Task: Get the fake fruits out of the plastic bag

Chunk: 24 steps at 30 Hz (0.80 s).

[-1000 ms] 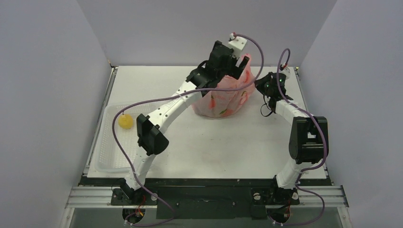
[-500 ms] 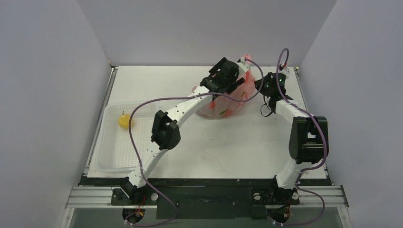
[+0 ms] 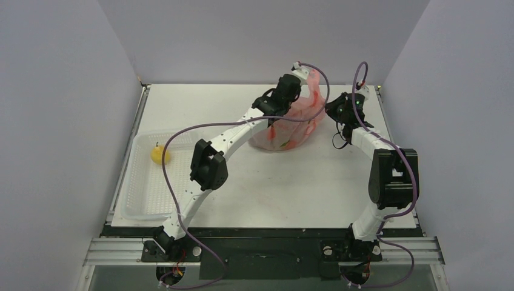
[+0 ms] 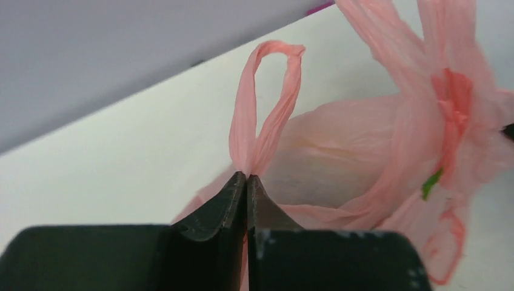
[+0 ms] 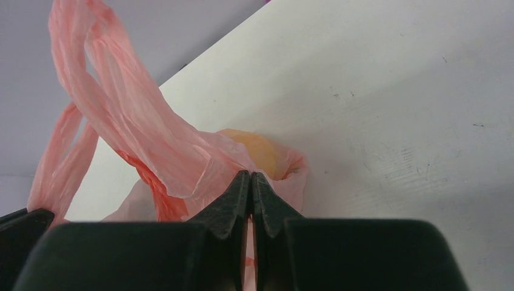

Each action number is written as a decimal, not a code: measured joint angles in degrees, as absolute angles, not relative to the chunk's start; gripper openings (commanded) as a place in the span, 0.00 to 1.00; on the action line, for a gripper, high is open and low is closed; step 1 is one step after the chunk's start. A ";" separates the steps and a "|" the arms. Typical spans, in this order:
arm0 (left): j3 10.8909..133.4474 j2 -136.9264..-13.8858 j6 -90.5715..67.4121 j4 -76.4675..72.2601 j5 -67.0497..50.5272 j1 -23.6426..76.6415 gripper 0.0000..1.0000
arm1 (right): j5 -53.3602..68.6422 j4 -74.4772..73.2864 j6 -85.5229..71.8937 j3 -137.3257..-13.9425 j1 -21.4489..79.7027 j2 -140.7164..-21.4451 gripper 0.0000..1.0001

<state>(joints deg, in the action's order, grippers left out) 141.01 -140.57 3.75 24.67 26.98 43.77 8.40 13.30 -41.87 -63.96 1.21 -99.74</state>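
The pink plastic bag (image 3: 290, 127) stands at the back middle of the table, bulging with fake fruits that show only as faint shapes. My left gripper (image 4: 247, 176) is shut on the base of one loop handle (image 4: 267, 103), which sticks up past the fingertips; seen from above, this gripper (image 3: 302, 74) is at the bag's far top. My right gripper (image 5: 250, 174) is shut on the bag's film at its right side (image 3: 329, 109). A yellow fruit (image 5: 257, 150) shows through the film just beyond those jaws. Another yellow fruit (image 3: 160, 155) lies in the clear tray (image 3: 136, 203).
The clear tray sits along the table's left edge. Purple cables loop over both arms. Grey walls close in the left, right and back sides of the white table (image 3: 254, 194).
My left gripper dropped from above the bag and shut on a handle. The right arm kept still.
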 measured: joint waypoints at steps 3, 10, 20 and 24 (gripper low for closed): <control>127.83 -132.84 -11.57 17.61 15.25 39.35 0.00 | 8.40 13.17 -41.63 -63.96 1.21 -99.74 0.00; 87.74 -117.51 -50.04 -31.44 -5.06 23.90 0.00 | 9.15 13.65 -42.76 -63.96 1.21 -99.74 0.00; 79.75 -125.49 -79.33 -70.15 -17.87 20.40 0.00 | 11.90 17.10 -46.94 -63.16 1.21 -99.74 0.12; 79.64 -125.47 -80.88 -73.56 -20.97 21.30 0.00 | 12.29 16.84 -45.80 -62.89 1.21 -99.57 0.37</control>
<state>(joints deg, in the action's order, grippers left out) 79.64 -125.47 -80.88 -73.56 -20.97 21.30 12.29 16.84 -45.80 -62.89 1.21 -99.57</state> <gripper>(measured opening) 0.005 0.241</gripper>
